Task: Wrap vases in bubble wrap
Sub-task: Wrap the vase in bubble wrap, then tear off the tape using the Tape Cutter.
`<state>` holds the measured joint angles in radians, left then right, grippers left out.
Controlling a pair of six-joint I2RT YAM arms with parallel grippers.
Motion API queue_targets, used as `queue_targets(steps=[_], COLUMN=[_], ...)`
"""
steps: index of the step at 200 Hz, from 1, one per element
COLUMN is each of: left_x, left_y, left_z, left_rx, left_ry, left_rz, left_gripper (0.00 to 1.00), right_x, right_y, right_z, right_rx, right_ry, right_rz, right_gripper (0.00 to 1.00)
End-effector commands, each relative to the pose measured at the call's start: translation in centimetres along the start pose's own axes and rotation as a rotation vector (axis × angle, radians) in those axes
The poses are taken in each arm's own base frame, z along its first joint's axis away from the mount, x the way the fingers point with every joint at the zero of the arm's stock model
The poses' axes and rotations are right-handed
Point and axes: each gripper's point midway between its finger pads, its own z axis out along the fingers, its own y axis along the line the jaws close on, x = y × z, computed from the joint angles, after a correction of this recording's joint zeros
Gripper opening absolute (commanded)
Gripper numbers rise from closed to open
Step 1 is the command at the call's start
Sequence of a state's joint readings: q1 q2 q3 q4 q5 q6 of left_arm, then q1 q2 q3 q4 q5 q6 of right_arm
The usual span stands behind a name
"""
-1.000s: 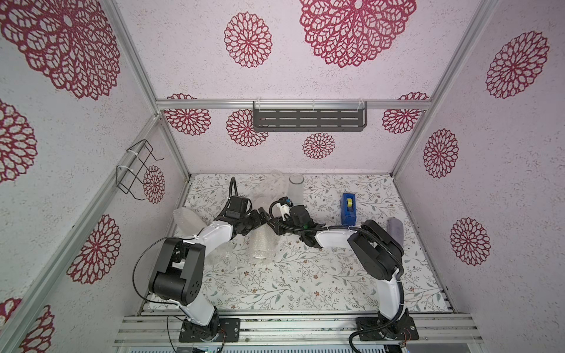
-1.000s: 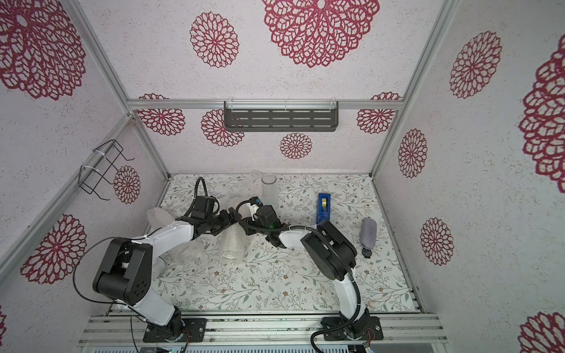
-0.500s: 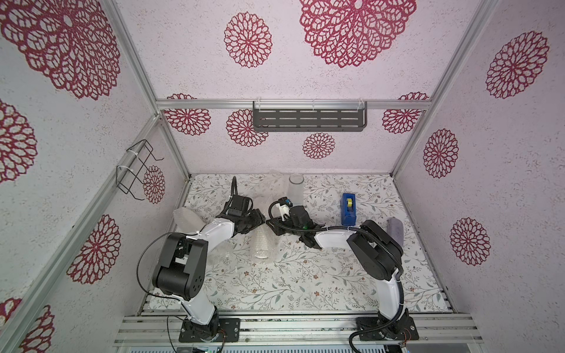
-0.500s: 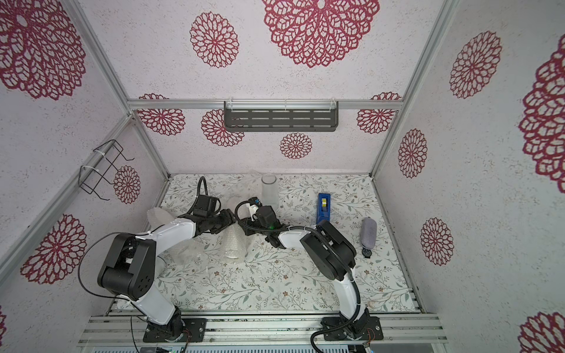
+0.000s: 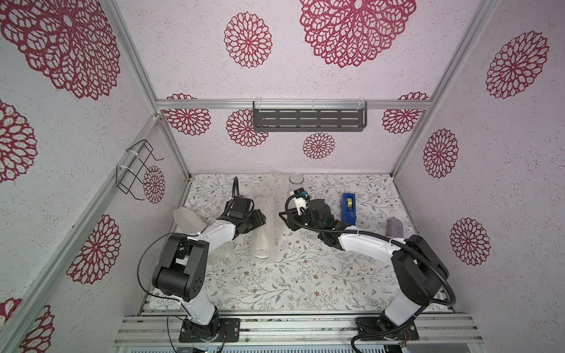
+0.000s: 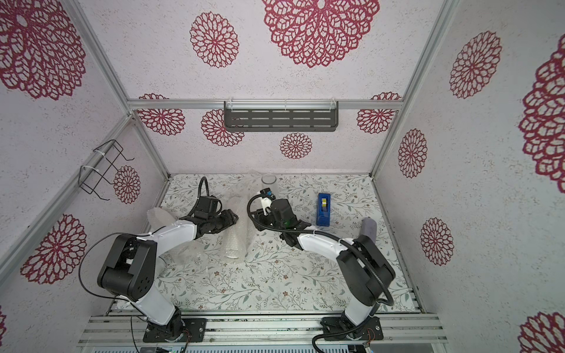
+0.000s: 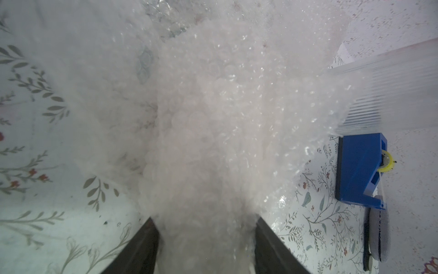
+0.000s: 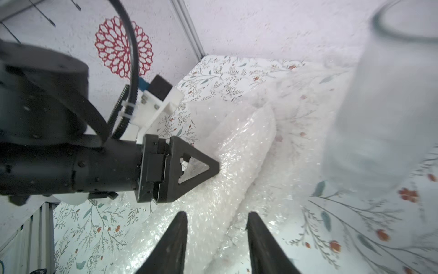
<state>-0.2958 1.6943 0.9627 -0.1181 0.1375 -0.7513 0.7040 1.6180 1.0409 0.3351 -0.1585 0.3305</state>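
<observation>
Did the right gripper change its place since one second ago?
Yes: the right gripper has moved nearer to the blue tape dispenser.

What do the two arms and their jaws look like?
The left arm and right arm match: glossy white links between bulky black joints. A ribbed black hose runs along the right arm; a thin black cable loops off the left. The left gripper and right gripper have black pointed jaws; the left's show a triangular cut-out.
</observation>
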Motion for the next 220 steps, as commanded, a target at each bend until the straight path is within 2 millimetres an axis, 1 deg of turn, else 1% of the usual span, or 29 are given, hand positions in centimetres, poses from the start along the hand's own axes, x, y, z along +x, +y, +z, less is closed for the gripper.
queue_targets(steps=[1, 25, 39, 49, 63, 83, 110, 132, 154, 168, 192, 220], left_x=[4.0, 3.8, 3.8, 3.8, 3.8, 3.9, 4.2, 4.2, 4.3, 4.4, 4.5, 4.7], left_y=[2.5, 2.4, 2.3, 2.3, 2.1, 1.9, 1.2, 1.1, 0.8, 0.8, 0.9, 0.6], left_z=[0.7, 0.2, 0.0, -0.1, -0.2, -0.1, 0.2, 0.2, 0.0, -0.1, -0.2, 0.0], left_rx=[-0.107, -0.108, -0.104, -0.103, -0.094, -0.077, -0.031, -0.021, -0.006, 0.000, -0.001, 0.018], left_ry=[0.110, 0.096, 0.093, 0.094, 0.093, 0.098, 0.100, 0.102, 0.110, 0.105, 0.104, 0.120], left_rz=[0.041, 0.053, 0.061, 0.065, 0.071, 0.069, 0.057, 0.058, 0.061, 0.058, 0.063, 0.072], left_gripper=[0.61, 0.61, 0.61, 0.61, 0.61, 0.61, 0.61, 0.61, 0.61, 0.62, 0.62, 0.63], right_x=[-1.1, -1.1, -0.9, -0.8, -0.2, 1.3, 2.5, 2.8, 2.6, 2.9, 3.9, 4.1], right_y=[-3.7, -7.7, -10.6, -12.2, -15.1, -19.0, -22.4, -24.5, -25.9, -27.1, -28.8, -29.7], right_z=[-3.3, -6.6, -8.9, -10.4, -12.2, -14.3, -15.8, -16.3, -16.2, -15.7, -14.7, -13.3], right_rx=[0.110, 0.189, 0.254, 0.284, 0.342, 0.413, 0.440, 0.440, 0.373, 0.361, 0.339, 0.294], right_ry=[0.016, 0.075, 0.121, 0.139, 0.158, 0.173, 0.166, 0.169, 0.169, 0.187, 0.220, 0.247], right_rz=[-0.055, -0.031, 0.019, 0.051, 0.114, 0.227, 0.351, 0.407, 0.476, 0.501, 0.547, 0.559], right_gripper=[0.49, 0.49, 0.51, 0.51, 0.51, 0.49, 0.47, 0.47, 0.45, 0.44, 0.41, 0.37])
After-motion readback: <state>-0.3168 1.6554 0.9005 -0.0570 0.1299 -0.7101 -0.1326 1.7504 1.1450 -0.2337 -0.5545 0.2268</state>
